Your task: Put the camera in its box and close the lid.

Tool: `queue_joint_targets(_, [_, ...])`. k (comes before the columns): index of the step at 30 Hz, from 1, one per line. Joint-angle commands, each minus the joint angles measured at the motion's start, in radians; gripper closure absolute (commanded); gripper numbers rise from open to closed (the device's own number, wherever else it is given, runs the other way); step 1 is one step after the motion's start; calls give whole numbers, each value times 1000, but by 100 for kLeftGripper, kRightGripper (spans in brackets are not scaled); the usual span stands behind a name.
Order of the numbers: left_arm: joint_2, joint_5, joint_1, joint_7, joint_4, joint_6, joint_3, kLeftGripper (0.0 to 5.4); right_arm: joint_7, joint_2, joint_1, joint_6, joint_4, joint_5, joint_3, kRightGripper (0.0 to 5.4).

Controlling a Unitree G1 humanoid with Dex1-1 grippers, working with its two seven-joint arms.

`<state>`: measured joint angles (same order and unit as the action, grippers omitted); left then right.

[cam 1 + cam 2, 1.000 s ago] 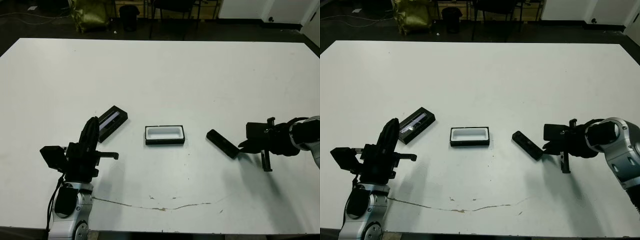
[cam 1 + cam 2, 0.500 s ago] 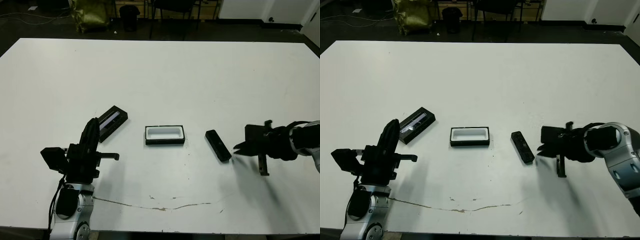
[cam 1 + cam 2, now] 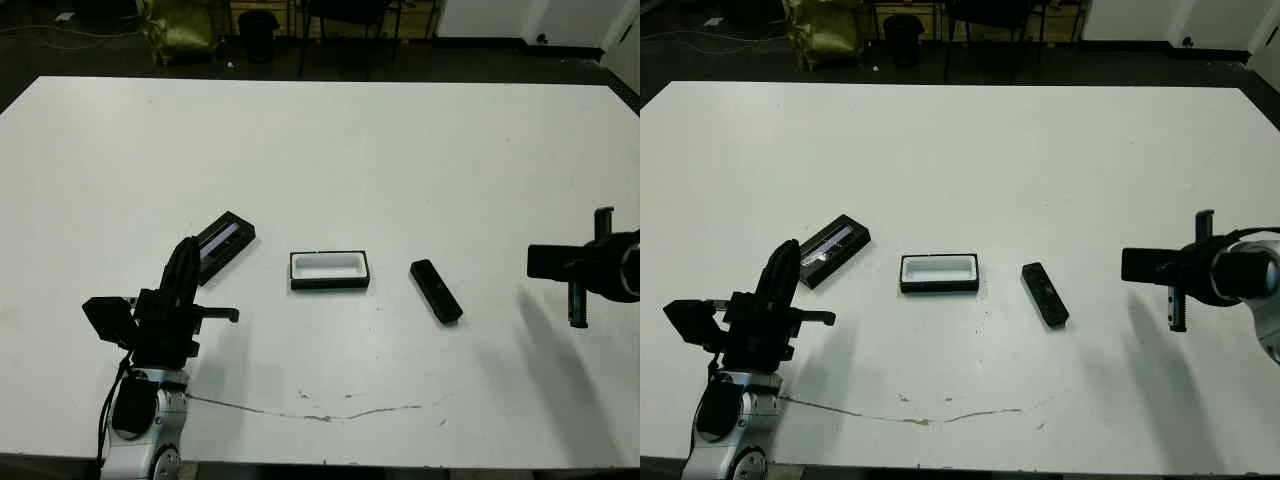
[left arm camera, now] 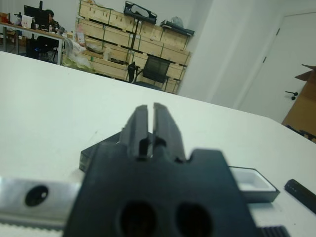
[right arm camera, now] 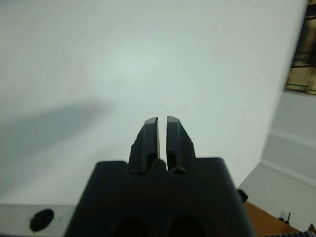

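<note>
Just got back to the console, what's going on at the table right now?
Nothing is being held. The camera lies loose on the table, to the right of the open box, which holds nothing. The lid lies off to the box's left, just beyond the left pincer, which is shut and empty. The right pincer, also shut and empty, hangs over bare table well to the right of the camera. The packing has not begun.

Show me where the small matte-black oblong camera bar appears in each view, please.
Left eye view: the small matte-black oblong camera bar lies right of centre, angled.
Right eye view: right of centre too.
Left wrist view: only one end shows, at the lower right edge.
Right wrist view: not in it.
Shared landmark: the shallow black-walled, white-lined box tray sits just beside the bar, apart from it.
</note>
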<state>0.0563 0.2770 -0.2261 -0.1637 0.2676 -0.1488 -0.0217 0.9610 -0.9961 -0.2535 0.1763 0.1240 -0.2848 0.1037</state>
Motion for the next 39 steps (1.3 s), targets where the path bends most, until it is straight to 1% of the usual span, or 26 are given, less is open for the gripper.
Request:
queue_joint_targets(1, [-5, -5, -11, 2, -15, 8, 0, 539, -81, 123, 114, 102, 202, 174, -187, 540])
queue_joint_targets(2, [-5, -6, -9, 1, -19, 6, 1, 539, -117, 184, 146, 160, 283, 245, -244, 540])
queue_joint_targets(3, [-6, -5, -9, 0, -20, 8, 2, 539, -147, 245, 172, 203, 340, 323, -288, 540])
queue_joint_targets(5, [-4, -6, -9, 0, -22, 3, 4, 539, -218, 368, 224, 296, 440, 474, -352, 540])
queue_joint_targets(6, [-2, -7, -13, 4, -16, 8, 7, 539, -258, 420, 253, 333, 491, 529, -369, 540])
queue_joint_targets(7, [-3, -8, -17, 8, -7, 17, 9, 539, -297, 466, 284, 349, 534, 566, -377, 540])
queue_joint_targets(9, [-7, -8, -20, 7, -2, 22, 10, 539, -355, 521, 330, 351, 582, 599, -372, 540])
queue_joint_targets(12, [-9, -20, -20, 5, -13, 1, 11, 539, -430, 576, 399, 317, 604, 582, -338, 540])
queue_joint_targets(13, [-9, -21, -19, 3, -18, -5, 11, 539, -456, 590, 422, 310, 609, 565, -320, 540])
queue_joint_targets(16, [-5, -7, -21, 0, -18, 1, 11, 539, -511, 619, 476, 282, 612, 527, -266, 540])
queue_joint_targets(17, [-5, -4, -23, 0, -15, 2, 12, 539, -529, 626, 493, 290, 619, 518, -248, 540])
queue_joint_targets(19, [-4, -9, -29, 4, -7, 5, 16, 539, -573, 622, 524, 339, 660, 483, -204, 540])
queue_joint_targets(20, [-5, -8, -30, 2, -7, 4, 17, 540, -592, 619, 538, 354, 679, 465, -186, 531])
queue_joint_targets(22, [-7, 2, -34, 0, -2, 17, 18, 540, -619, 625, 566, 352, 694, 434, -152, 507])
queue_joint_targets(25, [-5, 0, -32, -3, -10, 7, 17, 540, -640, 644, 592, 324, 679, 420, -123, 445])
queue_joint_targets(27, [-5, 3, -31, -3, -8, 11, 16, 540, -641, 646, 601, 320, 671, 419, -111, 405])
queue_joint_targets(31, [-6, 8, -24, -17, -21, -3, 14, 540, -625, 634, 598, 329, 659, 421, -94, 316])
queue_joint_targets(37, [-6, 17, -26, -23, -18, 7, 11, 540, -628, 625, 583, 375, 660, 419, -76, 183])
queue_joint_targets(39, [-8, 13, -28, -20, -17, 8, 11, 540, -623, 615, 574, 379, 657, 414, -72, 139])
